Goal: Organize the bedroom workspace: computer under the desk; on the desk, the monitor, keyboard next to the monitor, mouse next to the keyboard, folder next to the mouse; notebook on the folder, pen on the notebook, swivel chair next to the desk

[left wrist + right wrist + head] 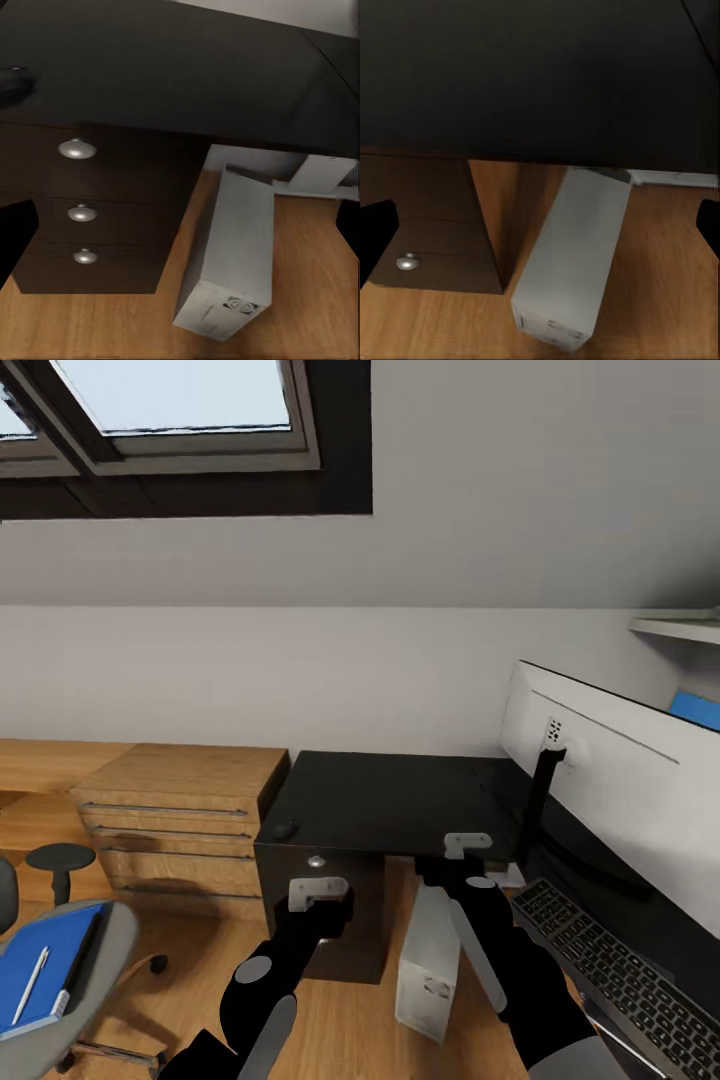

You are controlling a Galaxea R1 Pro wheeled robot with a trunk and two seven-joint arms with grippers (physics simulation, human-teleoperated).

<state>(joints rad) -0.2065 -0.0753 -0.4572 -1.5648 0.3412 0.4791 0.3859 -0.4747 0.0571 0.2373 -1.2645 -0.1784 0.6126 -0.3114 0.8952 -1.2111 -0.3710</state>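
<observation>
Both grippers, left (320, 892) and right (467, 847), hang released above the computer (229, 259), whose round emblem is unreadable.

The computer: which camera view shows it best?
The left wrist view: the computer shows whole, its front logo included, beside the desk drawers. The right wrist view shows most of it; in the head view the right arm partly hides it.

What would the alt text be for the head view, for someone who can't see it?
A black desk holds a mouse, monitor and keyboard, with a computer on the floor beneath. At lower left, a chair carries a blue folder and pen.
</observation>
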